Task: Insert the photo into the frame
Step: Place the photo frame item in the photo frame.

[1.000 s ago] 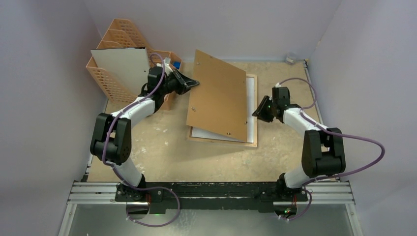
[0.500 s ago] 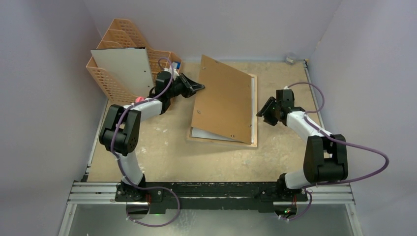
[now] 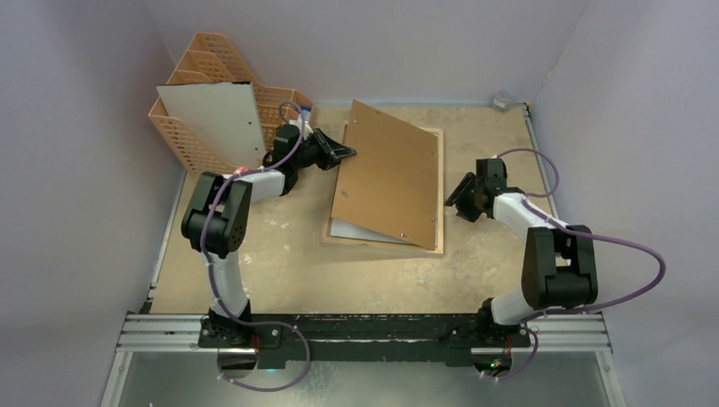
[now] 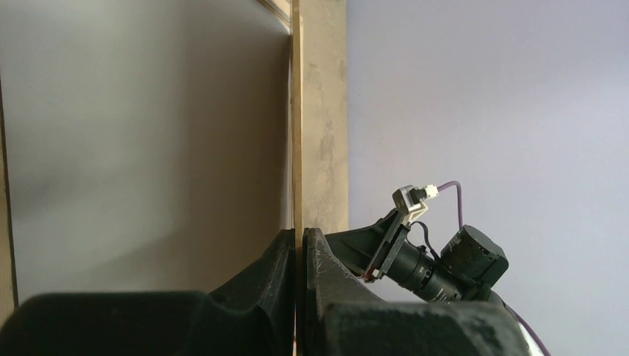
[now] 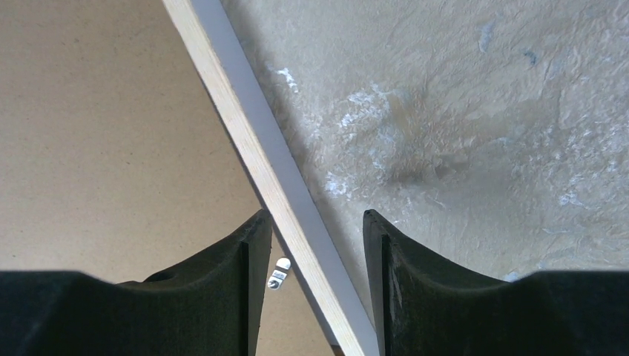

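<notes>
The frame (image 3: 440,182) lies flat at the table's middle, its light wood rim showing. A white sheet (image 3: 349,229), apparently the photo's plain reverse, lies in it; no printed side shows. A brown fibreboard sheet (image 3: 390,174) slants over the frame. My left gripper (image 3: 346,153) is shut on its left edge, seen thin between the fingers (image 4: 285,259) in the left wrist view. My right gripper (image 3: 455,193) is open at the frame's right side. In the right wrist view it (image 5: 315,222) straddles the wood rim (image 5: 252,141), with the board (image 5: 111,111) to the left.
A peach lattice file organiser (image 3: 191,144) stands at the back left with a white panel (image 3: 212,119) in it. A small metal clip (image 5: 279,271) sits on the board near my right fingers. Walls close the table on three sides.
My left gripper has moved right and down with the fibreboard, which now lies lower and squarer over the frame. My right gripper has shifted slightly right, to the frame's rim.
</notes>
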`<control>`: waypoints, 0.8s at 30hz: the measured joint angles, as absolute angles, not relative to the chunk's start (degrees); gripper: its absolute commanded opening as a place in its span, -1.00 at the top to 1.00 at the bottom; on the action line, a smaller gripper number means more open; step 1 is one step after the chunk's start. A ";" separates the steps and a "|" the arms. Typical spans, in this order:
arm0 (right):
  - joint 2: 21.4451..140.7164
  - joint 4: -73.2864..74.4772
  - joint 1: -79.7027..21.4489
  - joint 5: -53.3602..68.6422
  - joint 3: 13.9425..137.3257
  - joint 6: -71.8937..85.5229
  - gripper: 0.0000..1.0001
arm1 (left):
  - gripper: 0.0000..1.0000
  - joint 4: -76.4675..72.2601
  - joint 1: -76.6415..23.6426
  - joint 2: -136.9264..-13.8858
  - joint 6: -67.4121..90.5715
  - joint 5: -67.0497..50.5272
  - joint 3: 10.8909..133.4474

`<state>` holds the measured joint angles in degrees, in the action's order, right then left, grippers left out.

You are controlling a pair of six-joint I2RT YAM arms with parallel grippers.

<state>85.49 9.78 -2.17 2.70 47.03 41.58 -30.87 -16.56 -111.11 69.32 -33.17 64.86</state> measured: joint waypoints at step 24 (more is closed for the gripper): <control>89.93 5.45 -2.09 5.85 45.52 41.65 -0.04 | 1.00 -29.61 -17.50 -115.31 69.36 -32.58 69.95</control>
